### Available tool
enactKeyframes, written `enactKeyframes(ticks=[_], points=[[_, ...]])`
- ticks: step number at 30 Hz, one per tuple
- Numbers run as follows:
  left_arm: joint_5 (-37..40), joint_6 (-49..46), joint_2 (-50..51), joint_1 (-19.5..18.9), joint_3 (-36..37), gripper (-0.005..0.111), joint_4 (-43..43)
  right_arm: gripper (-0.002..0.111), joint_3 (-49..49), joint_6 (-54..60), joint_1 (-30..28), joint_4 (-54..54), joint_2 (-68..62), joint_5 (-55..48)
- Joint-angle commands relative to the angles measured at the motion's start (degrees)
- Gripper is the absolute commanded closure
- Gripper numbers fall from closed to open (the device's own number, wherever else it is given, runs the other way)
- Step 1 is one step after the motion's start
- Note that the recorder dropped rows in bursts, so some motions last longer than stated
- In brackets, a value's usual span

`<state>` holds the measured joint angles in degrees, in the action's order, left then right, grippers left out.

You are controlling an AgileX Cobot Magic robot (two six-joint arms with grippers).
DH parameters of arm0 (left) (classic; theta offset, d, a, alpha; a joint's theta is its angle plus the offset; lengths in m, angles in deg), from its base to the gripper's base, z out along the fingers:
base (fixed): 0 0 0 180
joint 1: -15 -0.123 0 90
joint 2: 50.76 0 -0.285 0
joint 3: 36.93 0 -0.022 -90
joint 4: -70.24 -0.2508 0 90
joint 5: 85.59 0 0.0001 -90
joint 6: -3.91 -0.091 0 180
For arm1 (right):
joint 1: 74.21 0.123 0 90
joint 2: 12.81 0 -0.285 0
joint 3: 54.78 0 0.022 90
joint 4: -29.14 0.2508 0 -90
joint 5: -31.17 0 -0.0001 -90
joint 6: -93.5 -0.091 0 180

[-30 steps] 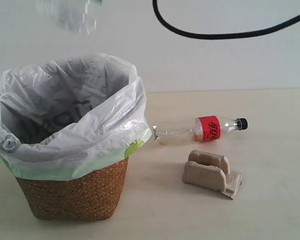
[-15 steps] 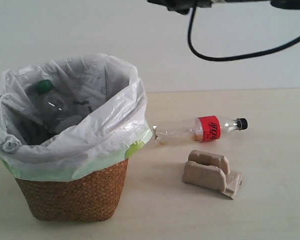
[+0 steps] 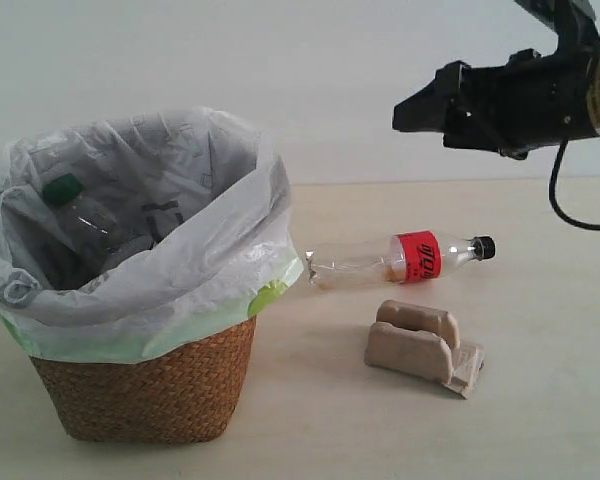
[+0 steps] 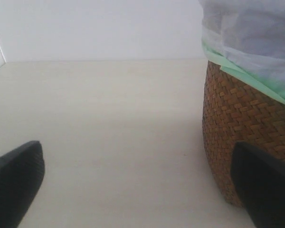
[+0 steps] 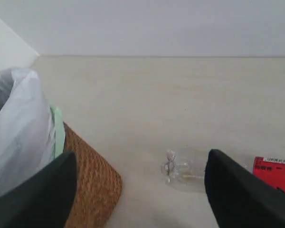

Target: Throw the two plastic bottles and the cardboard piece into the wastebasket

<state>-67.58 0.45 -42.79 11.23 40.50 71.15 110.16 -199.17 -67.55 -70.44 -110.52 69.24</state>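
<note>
The wastebasket (image 3: 150, 390) stands at the left, its white bag folded over the rim. Inside it leans the larger clear bottle (image 3: 80, 215), green cap up. The red-label bottle (image 3: 400, 258) lies on its side on the table, black cap pointing right, base near the basket. In front of it sits the cardboard piece (image 3: 420, 345). My right gripper (image 3: 415, 110) hangs open and empty high above the red-label bottle (image 5: 185, 171). My left gripper (image 4: 140, 190) is open and empty, low beside the wastebasket (image 4: 242, 123); the exterior view does not show it.
A pale wooden table (image 3: 540, 420) runs back to a plain white wall. The right arm's black cable (image 3: 570, 215) loops down at the far right. The wicker side of the wastebasket (image 5: 92, 185) lies close to one finger of my left gripper.
The green-cap bottle has dropped from above the basket into it and settled. The right arm has swung down from the top edge to the upper right.
</note>
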Motion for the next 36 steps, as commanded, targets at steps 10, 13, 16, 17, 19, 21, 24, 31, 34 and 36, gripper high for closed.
enactKeyframes(ticks=[10,13,16,17,19,21,24,31,34,36], points=[[-0.4,0.5,-0.2,0.4,-0.2,-0.001,0.1,0.057,-9.5,13.6,-0.3,-0.4,0.7,-0.2],[-0.4,0.5,-0.2,0.4,-0.2,-0.001,0.1,0.057,-9.5,11.1,-0.3,-0.4,0.7,2.7],[-0.4,0.5,-0.2,0.4,-0.2,-0.001,0.1,0.057,-9.5,10.7,-0.3,-0.4,0.7,3.5],[-0.4,0.5,-0.2,0.4,-0.2,-0.001,0.1,0.057,-9.5,10.7,-0.3,-0.4,0.7,3.5],[-0.4,0.5,-0.2,0.4,-0.2,-0.001,0.1,0.057,-9.5,10.7,-0.3,-0.4,0.5,4.1],[-0.4,0.5,-0.2,0.4,-0.2,-0.001,0.1,0.060,-9.5,10.5,-0.3,-0.4,0.0,4.1],[-0.4,0.5,-0.2,0.4,-0.2,-0.001,0.1,0.068,-10.1,12.3,0.0,-0.4,-1.6,3.6],[-0.4,0.5,-0.2,0.4,-0.2,-0.001,0.1,0.047,-13.9,19.3,5.1,-0.4,-3.4,-11.6],[-0.4,0.5,-0.2,0.4,-0.2,-0.001,0.1,0.051,-14.1,19.6,6.5,-0.4,-3.4,-11.7],[-0.4,0.5,-0.2,0.4,-0.2,-0.001,0.1,0.057,-14.1,19.5,7.2,-0.4,-3.4,-11.5]])
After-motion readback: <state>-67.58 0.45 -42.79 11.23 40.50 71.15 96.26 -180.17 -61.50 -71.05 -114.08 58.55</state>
